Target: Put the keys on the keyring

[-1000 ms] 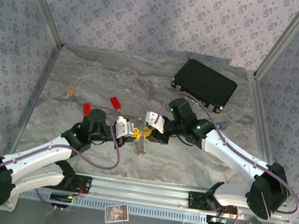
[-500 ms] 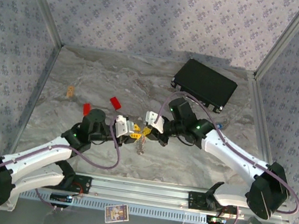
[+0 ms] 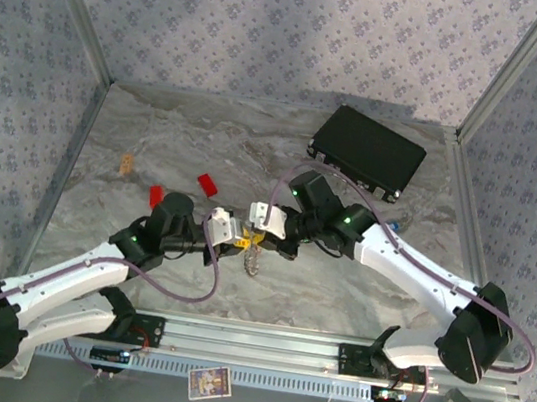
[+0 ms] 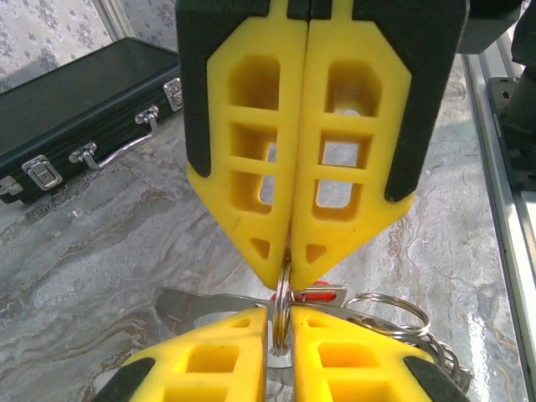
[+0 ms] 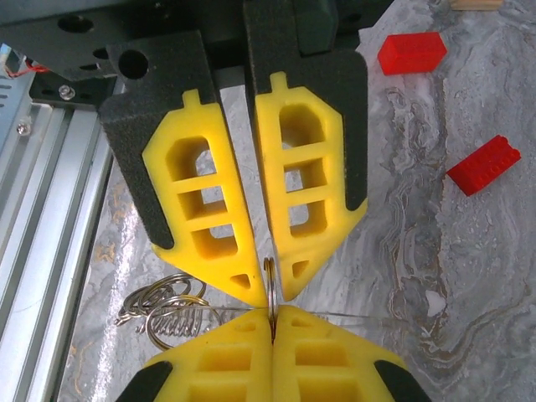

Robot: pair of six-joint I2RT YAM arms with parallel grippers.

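The keyring (image 4: 281,295) is a small silvery split ring, seen edge-on between both pairs of yellow fingertips. My left gripper (image 4: 281,316) is slightly open around its lower part, with only the wire in the narrow gap. My right gripper (image 5: 272,318) is shut on the same keyring (image 5: 270,272), tip to tip with the left gripper (image 5: 270,289). A flat silvery key (image 4: 193,303) with a red-orange head lies crosswise just behind the ring. A bunch of wire rings and chain (image 5: 163,314) hangs from it. In the top view the grippers (image 3: 240,241) (image 3: 264,231) meet at mid-table. A small blue key (image 3: 399,223) lies right.
A black latched case (image 3: 367,150) lies at the back right, also in the left wrist view (image 4: 75,109). Two red blocks (image 3: 208,184) (image 3: 156,194) and a small wooden piece (image 3: 126,164) lie left of centre. An aluminium rail (image 3: 257,343) runs along the near edge.
My right gripper has shifted left and closed up against the left gripper's tips. The hanging bunch of rings stays below them. The left arm has barely moved.
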